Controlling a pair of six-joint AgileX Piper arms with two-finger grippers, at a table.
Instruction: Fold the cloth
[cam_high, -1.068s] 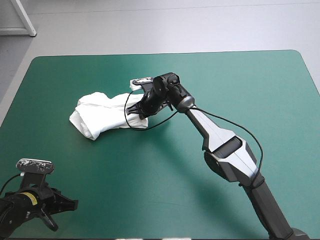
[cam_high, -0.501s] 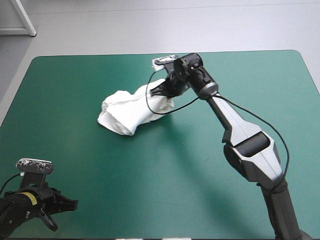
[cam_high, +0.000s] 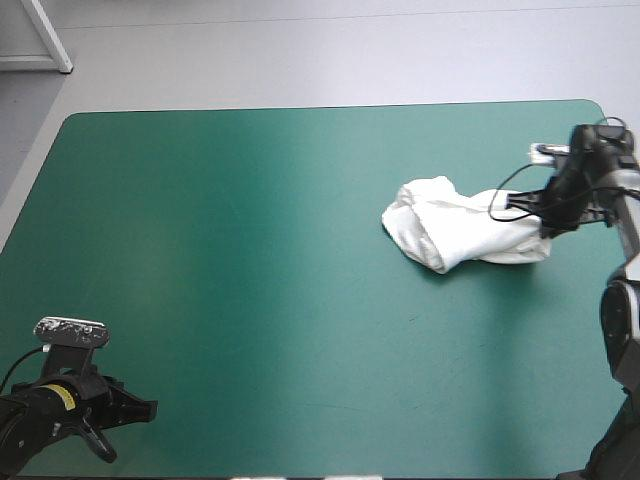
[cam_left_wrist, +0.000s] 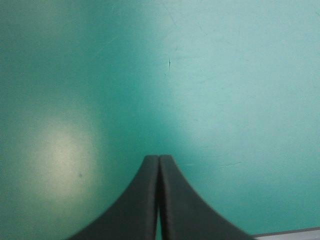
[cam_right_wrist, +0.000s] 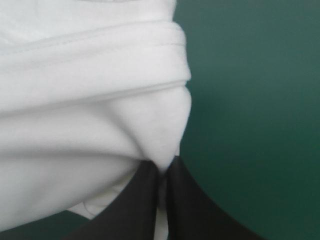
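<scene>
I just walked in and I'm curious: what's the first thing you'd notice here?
The white T-shirt, a crumpled heap on the teal-green table, near its right edge. The right hand is pinching one end of it, while the left hand sits shut at the near left corner.

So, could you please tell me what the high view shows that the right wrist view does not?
Only the high view shows the table out to its far edge, the T-shirt's full crumpled outline near the right edge, and the left gripper at the near left corner. Only the right wrist view shows the right gripper's fingers pinching a fold of cloth, and a stitched hem. Both show the white T-shirt on the teal-green cover, held by the right gripper.
</scene>
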